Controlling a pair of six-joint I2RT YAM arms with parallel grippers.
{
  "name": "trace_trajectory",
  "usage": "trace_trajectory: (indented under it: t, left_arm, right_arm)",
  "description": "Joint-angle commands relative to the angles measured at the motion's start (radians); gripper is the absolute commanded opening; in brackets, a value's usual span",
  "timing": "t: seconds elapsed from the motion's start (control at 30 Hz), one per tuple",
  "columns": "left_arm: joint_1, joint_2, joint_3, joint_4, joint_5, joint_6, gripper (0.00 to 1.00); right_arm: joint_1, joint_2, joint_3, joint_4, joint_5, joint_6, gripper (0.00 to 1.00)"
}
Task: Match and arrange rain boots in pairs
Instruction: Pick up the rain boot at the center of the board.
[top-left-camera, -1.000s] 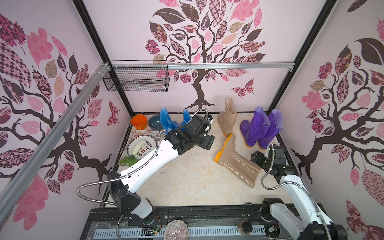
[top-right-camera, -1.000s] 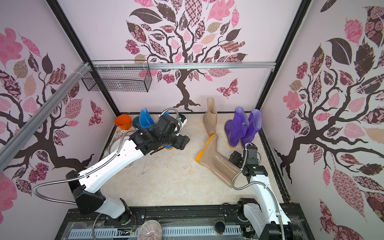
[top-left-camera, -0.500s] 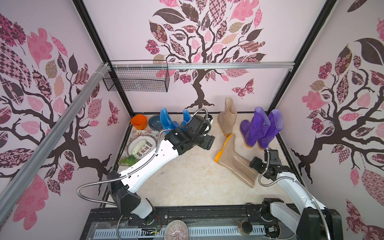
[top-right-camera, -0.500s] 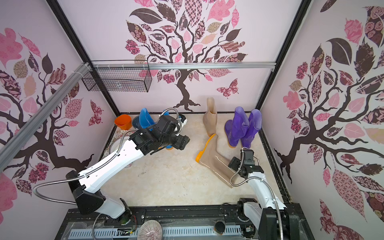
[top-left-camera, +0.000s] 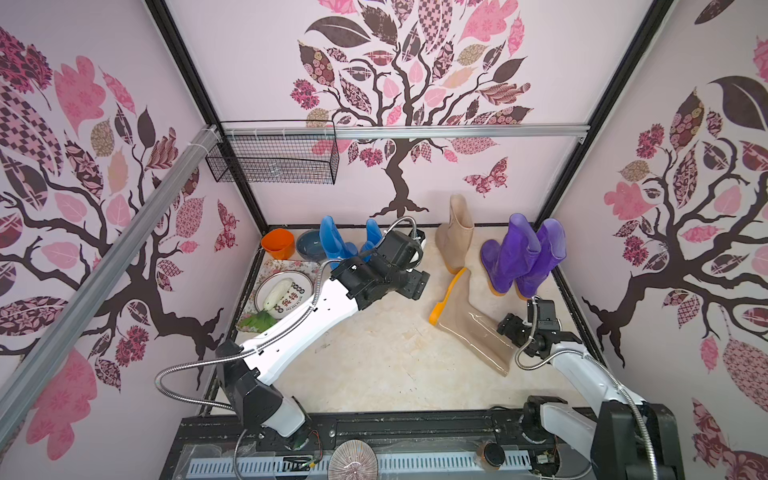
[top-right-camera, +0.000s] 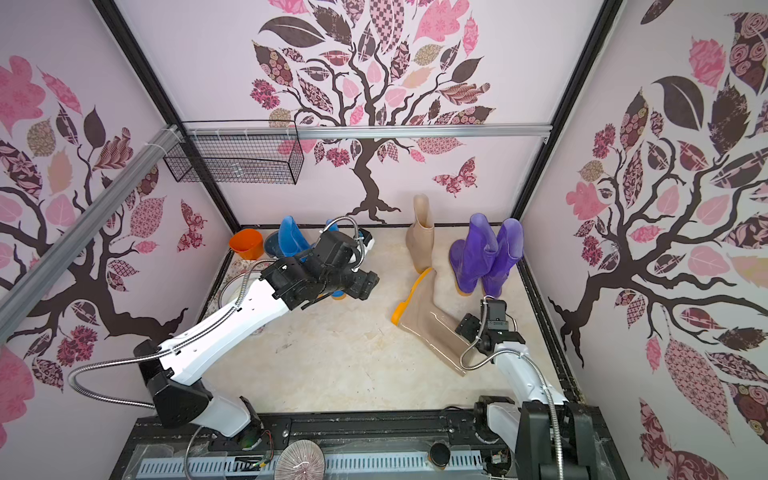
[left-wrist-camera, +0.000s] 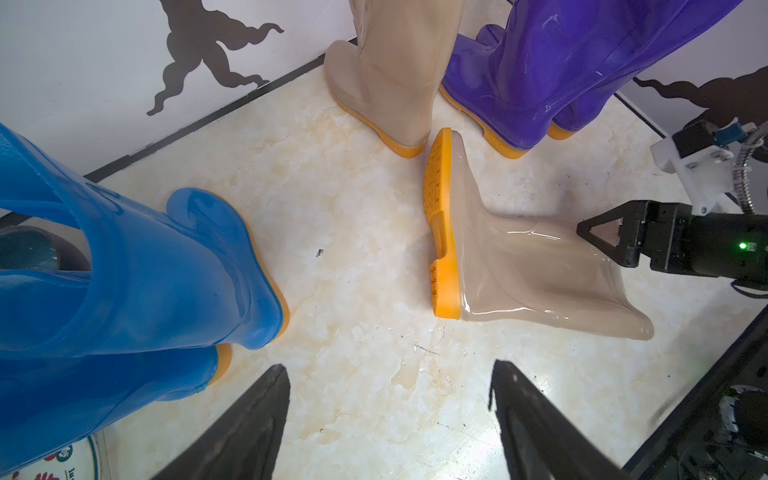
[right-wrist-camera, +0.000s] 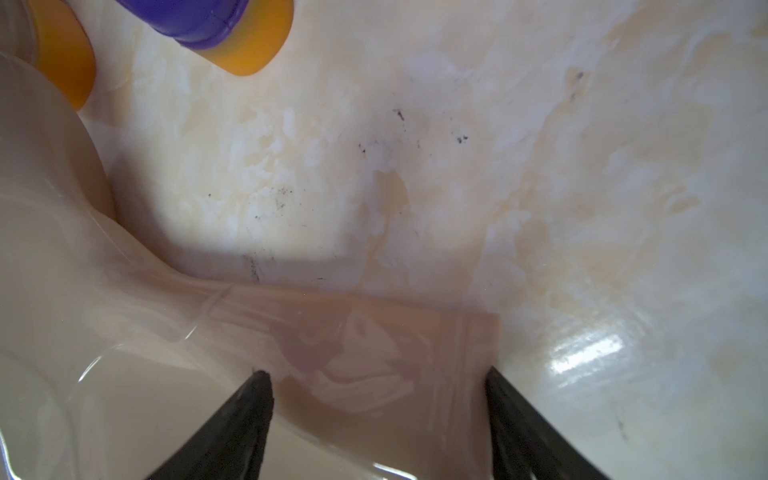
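Observation:
Two blue rain boots (top-left-camera: 332, 241) stand at the back left, and my left gripper (left-wrist-camera: 388, 368) hangs open over bare floor beside them. Two purple boots (top-left-camera: 515, 253) stand together at the back right. One beige boot (top-left-camera: 457, 237) stands upright near the back wall. The other beige boot (top-left-camera: 469, 328) lies on its side, its orange sole (left-wrist-camera: 440, 224) turned toward the left arm. My right gripper (right-wrist-camera: 376, 374) is open low over the lying boot's shaft (right-wrist-camera: 124, 332), near its mouth. The glossy shaft shows between the two fingertips.
An orange cup (top-left-camera: 276, 243) and a grey-blue bowl (top-left-camera: 311, 245) sit in the back left corner. In front of them is a floral tray (top-left-camera: 266, 266) with a plate. A wire basket (top-left-camera: 272, 160) hangs on the back rail. Walls close in on three sides.
My right gripper has edged a little left and down onto the lying beige boot's shaft. The left arm and all the boots have stayed put.

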Motion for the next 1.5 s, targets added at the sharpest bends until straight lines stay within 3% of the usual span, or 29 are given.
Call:
trace_trajectory:
  t: [0.0,0.4,0.67,0.77,1.0,1.2,1.47]
  left_arm:
    - [0.001,-0.002,-0.004,0.004,-0.018,0.008,0.80]
    - [0.001,0.012,0.006,0.006,-0.015,0.001,0.80]
    - [0.000,0.021,0.017,0.013,-0.016,0.005,0.80]
    - [0.001,0.023,0.018,0.019,-0.016,0.007,0.80]
    - [-0.001,-0.019,-0.057,0.120,0.019,0.027,0.79]
    - [-0.020,-0.142,-0.256,0.369,0.101,0.088,0.79]
    - [-0.176,-0.163,-0.355,0.483,0.013,0.279,0.81]
  right_arm:
    - [0.003,-0.012,0.039,-0.013,-0.029,0.015,0.79]
    - [0.002,-0.028,-0.027,0.143,-0.114,0.041,0.62]
    - [0.003,-0.086,-0.001,0.125,-0.116,-0.003,0.14]
    - [0.003,-0.111,0.001,0.138,-0.161,-0.003,0.01]
    - [0.006,-0.144,0.167,0.049,-0.278,0.095,0.00]
    - [0.022,-0.121,0.342,-0.067,-0.347,0.230,0.00]
    - [0.050,-0.133,0.430,-0.078,-0.389,0.376,0.00]
